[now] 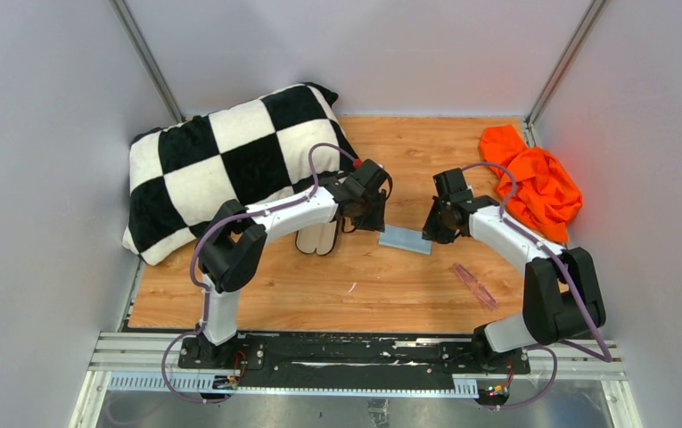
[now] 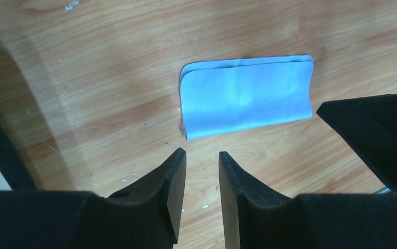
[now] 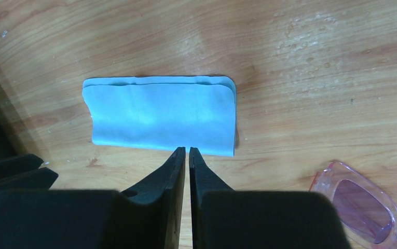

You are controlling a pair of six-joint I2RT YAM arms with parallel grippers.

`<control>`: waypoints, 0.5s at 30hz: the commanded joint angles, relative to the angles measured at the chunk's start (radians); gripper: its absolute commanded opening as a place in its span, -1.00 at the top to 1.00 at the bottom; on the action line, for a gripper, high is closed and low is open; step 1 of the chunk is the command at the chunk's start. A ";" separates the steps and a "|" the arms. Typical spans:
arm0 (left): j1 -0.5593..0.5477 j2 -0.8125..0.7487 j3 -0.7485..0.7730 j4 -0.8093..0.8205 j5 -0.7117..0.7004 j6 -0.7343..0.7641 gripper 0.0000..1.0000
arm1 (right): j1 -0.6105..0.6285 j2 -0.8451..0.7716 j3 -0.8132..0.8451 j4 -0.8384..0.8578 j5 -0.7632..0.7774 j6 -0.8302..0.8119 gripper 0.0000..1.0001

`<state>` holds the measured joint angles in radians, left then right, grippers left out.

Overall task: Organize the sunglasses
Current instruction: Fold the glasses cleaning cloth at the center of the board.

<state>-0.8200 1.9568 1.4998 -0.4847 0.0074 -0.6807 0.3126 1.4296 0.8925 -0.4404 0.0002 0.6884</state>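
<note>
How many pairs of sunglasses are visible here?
1. The pink sunglasses lie right of the blue cloth, nearer the bases; the left arm may hide others.

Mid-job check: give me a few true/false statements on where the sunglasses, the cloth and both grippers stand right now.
1. The blue cloth lies folded on the table between the two grippers. True.
2. The right gripper holds the sunglasses. False: its fingers are shut with nothing visible between them, and the sunglasses lie on the wood.
3. The left gripper is open and empty. True.
4. The sunglasses rest on the blue cloth. False: they lie apart from it, on the right arm's side.
</note>
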 commanded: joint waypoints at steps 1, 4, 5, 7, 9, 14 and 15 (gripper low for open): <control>0.005 -0.016 -0.050 0.026 0.024 -0.006 0.30 | -0.011 -0.005 -0.027 0.000 -0.032 -0.024 0.76; 0.005 -0.009 -0.056 0.044 0.053 -0.001 0.31 | -0.012 0.022 -0.025 0.002 -0.029 -0.036 0.76; 0.004 -0.005 -0.056 0.049 0.063 0.000 0.31 | -0.012 0.033 -0.020 0.002 -0.030 -0.041 0.76; 0.003 -0.001 -0.055 0.061 0.082 0.002 0.32 | -0.013 0.057 -0.003 -0.002 -0.040 -0.049 0.77; 0.000 0.009 -0.051 0.074 0.103 0.003 0.32 | -0.014 0.074 0.010 -0.004 -0.057 -0.050 0.80; -0.001 0.056 -0.069 0.125 0.159 -0.013 0.41 | -0.012 0.084 -0.013 0.008 -0.101 -0.044 0.81; -0.001 0.061 -0.086 0.148 0.166 -0.018 0.41 | -0.012 0.087 -0.020 0.009 -0.094 -0.044 0.81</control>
<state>-0.8204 1.9713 1.4464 -0.4099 0.1192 -0.6861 0.3126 1.5047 0.8852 -0.4286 -0.0692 0.6571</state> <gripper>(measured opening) 0.303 0.096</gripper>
